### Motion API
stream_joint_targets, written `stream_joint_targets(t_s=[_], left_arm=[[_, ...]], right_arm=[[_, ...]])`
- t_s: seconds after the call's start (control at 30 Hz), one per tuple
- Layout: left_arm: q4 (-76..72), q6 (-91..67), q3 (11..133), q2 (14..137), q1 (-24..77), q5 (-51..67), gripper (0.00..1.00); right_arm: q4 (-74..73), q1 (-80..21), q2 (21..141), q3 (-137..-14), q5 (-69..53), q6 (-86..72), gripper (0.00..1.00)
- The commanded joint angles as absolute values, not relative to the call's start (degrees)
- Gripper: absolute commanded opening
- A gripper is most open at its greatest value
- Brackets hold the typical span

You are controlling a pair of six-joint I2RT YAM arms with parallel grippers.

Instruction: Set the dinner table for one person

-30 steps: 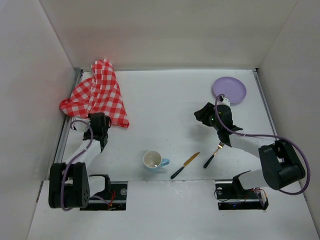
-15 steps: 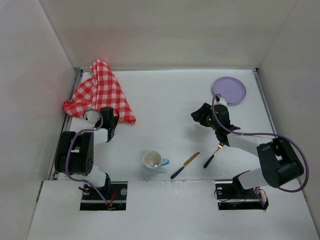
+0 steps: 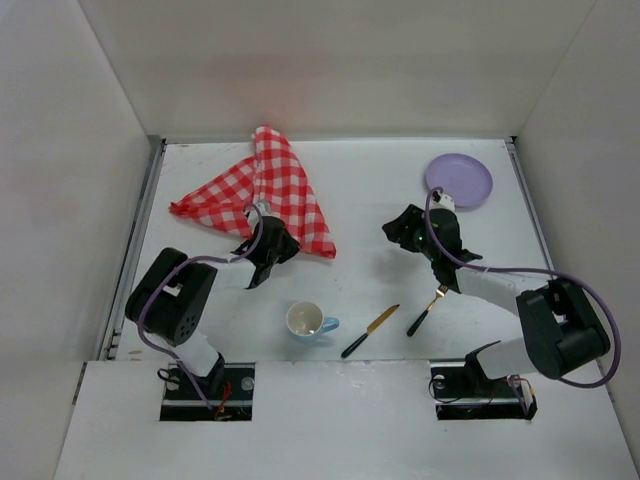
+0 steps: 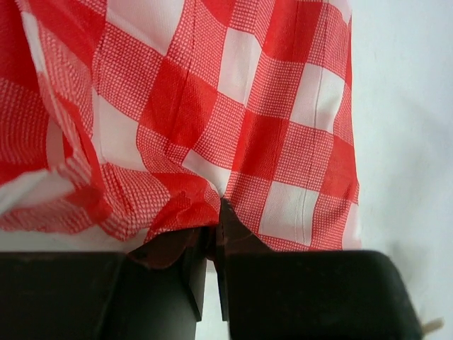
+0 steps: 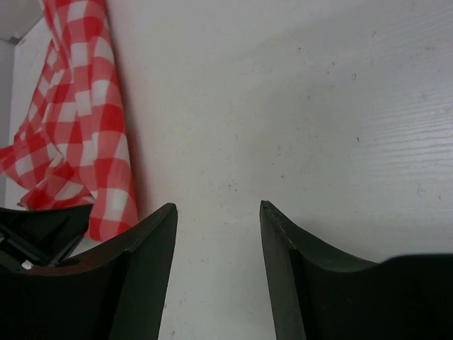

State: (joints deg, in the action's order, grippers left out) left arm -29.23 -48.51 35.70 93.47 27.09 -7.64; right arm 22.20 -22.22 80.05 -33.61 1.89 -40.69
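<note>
On the white dinner table (image 3: pixel 350 190) a red-and-white checked cloth (image 3: pixel 262 190) lies spread toward the middle left. My left gripper (image 3: pixel 268 240) is shut on its near edge; in the left wrist view the cloth (image 4: pixel 212 127) bunches into the pinched jaws of that gripper (image 4: pixel 211 225). A purple plate (image 3: pixel 459 179) sits at the far right. A white cup with a blue handle (image 3: pixel 307 321), a knife (image 3: pixel 369 331) and a fork (image 3: pixel 426 311) lie near the front. My right gripper (image 3: pixel 400 229) hovers open left of the plate; in its wrist view the gripper (image 5: pixel 216 207) holds nothing and the cloth (image 5: pixel 81 120) shows at left.
Metal rails run along the side edges of the table (image 3: pixel 132 262). White walls enclose the table on three sides. The arm bases stand at the near edge.
My left gripper closed on the cloth and dragged it from the far left corner toward the middle. The right arm barely moved.
</note>
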Motion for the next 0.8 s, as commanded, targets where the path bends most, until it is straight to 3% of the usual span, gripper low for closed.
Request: stream_joint_targets(t_s=[0.0, 0.07, 0.2, 0.27, 0.37, 0.47, 0.57, 0.67, 0.77], left_arm=[[-25.68, -39.74, 36.83, 87.38, 28.26, -4.57, 0.07], [-22.34, -38.68, 36.57, 83.34, 27.64, -6.75, 0.17], [-21.71, -39.29, 34.98, 73.41, 27.38, -13.52, 0.48], [-21.18, -39.37, 35.24, 69.46, 27.90, -14.32, 0.56], [-21.62, -41.21, 32.18, 62.43, 29.04, -16.08, 0.58], [-20.22, -44.72, 26.56, 53.91, 27.56, -19.76, 0.56], [-14.79, -49.82, 21.81, 46.08, 23.53, -22.49, 0.56], [-9.77, -54.48, 18.21, 41.85, 18.52, -22.68, 0.55], [-7.47, -58.78, 14.87, 40.78, 13.86, -20.93, 0.54]], right_arm=[[23.47, -22.63, 77.70, -35.42, 2.72, -38.42, 0.57], [22.68, -22.63, 77.26, -35.68, 3.60, -37.01, 0.57], [21.71, -24.73, 76.64, -36.82, 4.22, -33.50, 0.53], [21.53, -27.27, 76.90, -38.14, 3.61, -31.91, 0.42], [19.17, -32.89, 76.73, -41.56, 1.41, -29.89, 0.24], [16.36, -39.31, 80.23, -47.70, 1.41, -27.08, 0.19], [11.88, -45.02, 87.77, -56.57, 3.51, -23.48, 0.26], [6.26, -49.95, 96.21, -67.11, 6.41, -18.04, 0.54], [-1.12, -53.38, 104.30, -78.54, 9.31, -13.64, 0.66]])
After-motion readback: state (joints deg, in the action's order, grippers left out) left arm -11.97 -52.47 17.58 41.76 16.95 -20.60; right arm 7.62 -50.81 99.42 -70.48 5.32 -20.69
